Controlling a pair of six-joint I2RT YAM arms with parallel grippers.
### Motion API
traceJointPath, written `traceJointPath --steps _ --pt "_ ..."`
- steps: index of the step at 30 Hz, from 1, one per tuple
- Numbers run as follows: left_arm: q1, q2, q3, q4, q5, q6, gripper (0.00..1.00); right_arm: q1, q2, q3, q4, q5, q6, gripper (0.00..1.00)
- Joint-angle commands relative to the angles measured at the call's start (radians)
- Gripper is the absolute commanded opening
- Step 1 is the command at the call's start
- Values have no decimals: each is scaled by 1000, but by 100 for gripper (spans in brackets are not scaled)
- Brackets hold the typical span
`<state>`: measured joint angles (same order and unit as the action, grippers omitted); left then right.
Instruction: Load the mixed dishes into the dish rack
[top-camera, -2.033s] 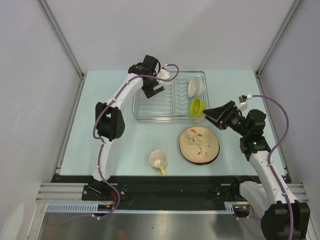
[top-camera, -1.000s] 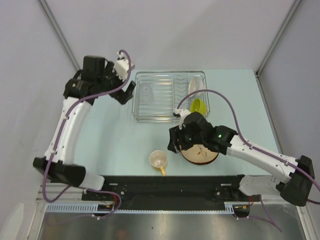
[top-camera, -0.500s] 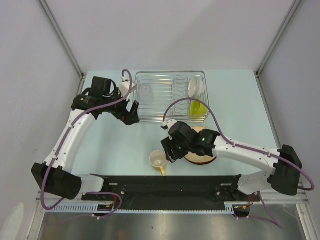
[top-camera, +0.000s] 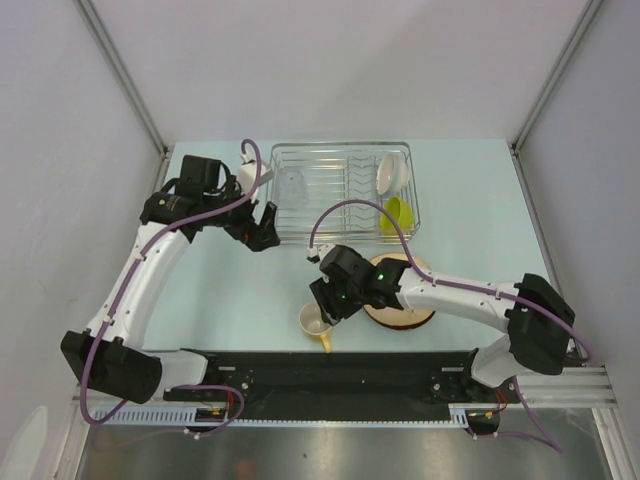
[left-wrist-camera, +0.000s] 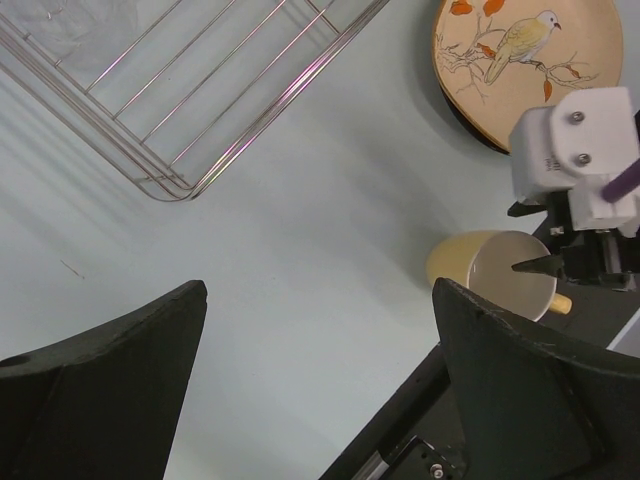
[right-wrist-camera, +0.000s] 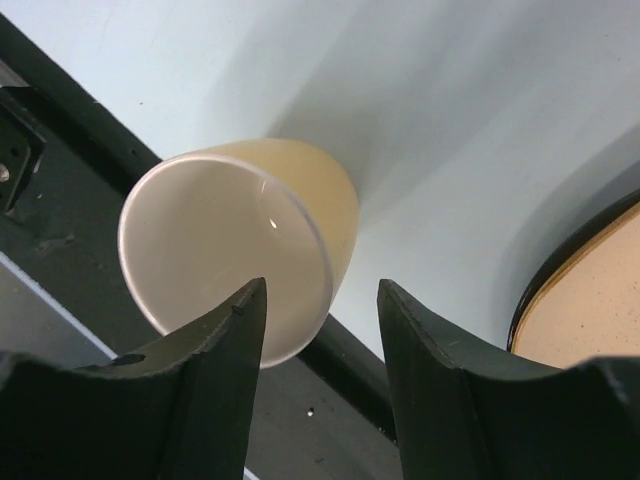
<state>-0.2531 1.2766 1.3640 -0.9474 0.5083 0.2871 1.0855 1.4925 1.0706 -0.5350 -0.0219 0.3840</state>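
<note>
My right hand (right-wrist-camera: 322, 290), jaws apart at lower centre, straddles the rim of the yellow-orange handled mug (right-wrist-camera: 200, 230); my left hand (left-wrist-camera: 320, 295) is wide open.

My arms: white shell links, black joints, black bases. Purple cable loops along L arm (top-camera: 140, 275) & R arm (top-camera: 460, 294). Green LED (top-camera: 380, 263) lit on R arm. L gripper (left-wrist-camera: 320, 288), R gripper (right-wrist-camera: 322, 290): matte black wedge fingers. White block (left-wrist-camera: 573, 150) w/ 2 screws at R wrist.
</note>
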Motion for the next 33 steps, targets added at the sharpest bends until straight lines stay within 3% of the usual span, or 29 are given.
traceJointPath --steps 1,8,13,16,17,21,23,24,26,27,28,29,31,33 --pt "24 -22 49 12 73 -8 100 -12 44 38 50 -3 -23 52" --pt "144 -26 67 55 292 -62 100 -82 81 40 81 -79 -4 22" --pt "196 1 70 67 418 -100 100 -157 13 38 73 -139 16 1" --pt "235 -3 52 140 501 -176 100 -266 -87 37 121 -278 61 0" --pt "250 -2 43 189 522 -199 100 -300 -116 32 147 -388 106 0" --pt "279 -6 -12 355 674 -374 100 -459 -178 -4 459 -662 343 0" --pt "285 -19 -77 504 731 -457 100 -518 -176 -38 612 -749 470 0" --pt "285 -22 -103 563 786 -558 100 -532 -170 -53 770 -769 595 0" --pt "285 -36 -199 796 825 -688 100 -559 -138 -93 933 -800 732 0" --pt "285 -42 -235 896 843 -856 100 -561 -124 -103 1081 -806 850 0" --pt "285 -42 -268 1118 863 -947 100 -561 -108 -110 1151 -808 898 0" --pt "285 -40 -322 1216 868 -1118 100 -558 -71 -122 1211 -808 939 0" --pt "285 -31 -351 1428 874 -1247 100 -556 -45 -129 1334 -797 1019 0" --pt "287 -20 -374 1527 872 -1390 100 -556 -14 -138 1403 -791 1052 0"
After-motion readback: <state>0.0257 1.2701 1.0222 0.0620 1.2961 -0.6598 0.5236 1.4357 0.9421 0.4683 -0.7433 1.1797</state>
